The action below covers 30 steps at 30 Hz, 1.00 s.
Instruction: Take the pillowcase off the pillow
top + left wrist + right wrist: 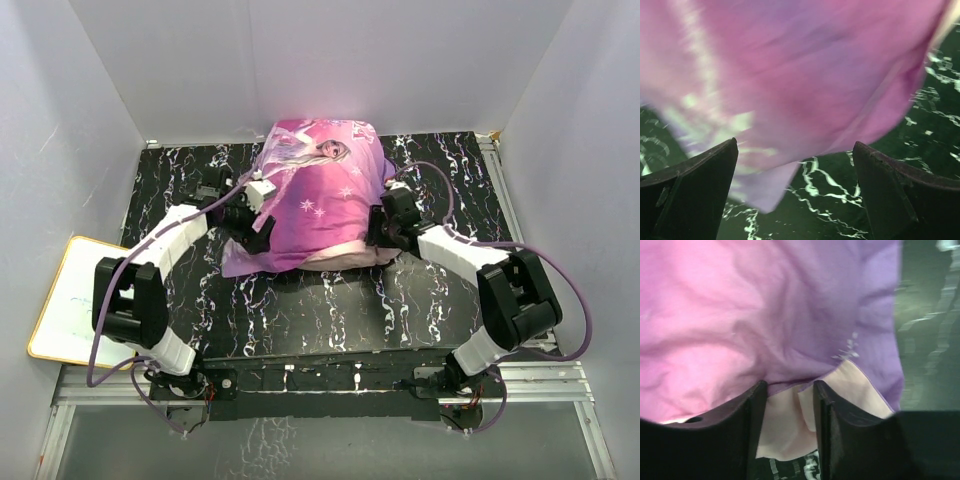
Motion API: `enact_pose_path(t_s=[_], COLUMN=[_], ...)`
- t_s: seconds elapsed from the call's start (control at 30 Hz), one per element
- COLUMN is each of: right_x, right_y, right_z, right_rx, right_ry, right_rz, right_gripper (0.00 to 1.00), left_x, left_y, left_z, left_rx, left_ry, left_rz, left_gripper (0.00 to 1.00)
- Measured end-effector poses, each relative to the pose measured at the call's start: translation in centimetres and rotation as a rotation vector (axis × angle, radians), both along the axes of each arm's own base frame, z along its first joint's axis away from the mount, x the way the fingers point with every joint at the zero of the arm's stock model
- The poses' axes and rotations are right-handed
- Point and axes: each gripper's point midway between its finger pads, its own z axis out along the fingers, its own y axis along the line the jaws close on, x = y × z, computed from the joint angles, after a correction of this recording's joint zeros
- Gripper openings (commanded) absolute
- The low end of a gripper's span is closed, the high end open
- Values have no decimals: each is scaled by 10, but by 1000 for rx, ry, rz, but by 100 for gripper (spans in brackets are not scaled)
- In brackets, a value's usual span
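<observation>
The pillowcase [320, 195], pink-purple with a blonde princess and white stars, covers the pillow at the back middle of the black marbled table [300, 315]. A pale pink-cream strip [345, 257] shows along its near edge; I cannot tell whether that is the pillow or the cover's inside. My left gripper [258, 230] is at the cover's left near corner, jaws wide open [795, 145], with a loose purple corner [765, 185] hanging between them, touching neither. My right gripper [382, 228] is at the right near corner. Its jaws [790, 385] are drawn close on bunched purple and pale fabric [785, 420].
A white board [70, 300] lies off the table's left near edge. White walls close in the back and both sides. The arm cables loop beside the pillowcase on each side.
</observation>
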Motion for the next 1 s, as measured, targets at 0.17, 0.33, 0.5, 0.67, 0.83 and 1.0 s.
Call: enact_pose_path(t_s=[0.17, 0.33, 0.5, 0.67, 0.83, 1.0], right_x=[-28, -61, -79, -76, -51, -43], right_y=[67, 121, 161, 165, 123, 64], right_z=[6, 10, 19, 42, 51, 34], right_rx=[114, 203, 269, 315, 317, 251], right_ry=[14, 42, 72, 42, 25, 46], right_rz=[192, 343, 454, 454, 323, 167], right_gripper=[20, 20, 27, 58, 79, 92], left_x=[-24, -30, -45, -68, -76, -60], left_y=[-26, -27, -24, -30, -33, -25], left_z=[18, 24, 11, -8, -25, -31], left_rx=[-71, -78, -59, -1, 76, 132], left_ry=[-23, -44, -23, -6, -25, -80], left_rz=[-131, -182, -235, -328, -392, -348], left_gripper=[97, 97, 97, 73, 27, 5])
